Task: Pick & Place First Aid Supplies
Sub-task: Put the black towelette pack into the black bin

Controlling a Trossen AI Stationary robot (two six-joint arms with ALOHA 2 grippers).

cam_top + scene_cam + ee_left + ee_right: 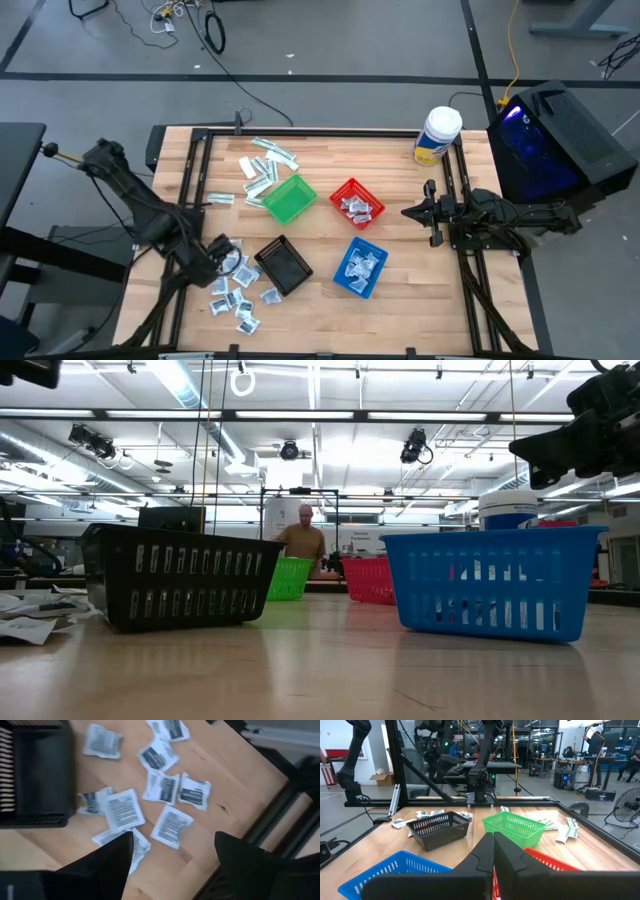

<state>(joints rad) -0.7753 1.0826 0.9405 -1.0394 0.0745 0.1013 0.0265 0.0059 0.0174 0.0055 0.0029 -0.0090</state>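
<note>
Your left end effector [172,850] hangs released over the scattered sachets [161,786] at the lower left of the tabletop [400,290], beside the black basket [284,266]. Centre one separate sachet between the fingers before lowering, avoiding overlapped ones. Your right end effector [493,851] waits clenched, empty, at right.

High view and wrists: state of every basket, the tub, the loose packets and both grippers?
Black square plastic basket: upright, looks empty.
Green square plastic basket: upright, looks empty.
Red square plastic basket: holds packets.
Blue square plastic basket: holds packets.
White-lidded yellow-labelled tub: upright, lid on.
Squarish white-and-blue sachets: loose on the table beside the black basket.
Narrow pale strips: loose beside the green basket.
Left gripper: open, above the sachets, holding nothing.
Right gripper: shut, empty, at the table's right edge.
</note>
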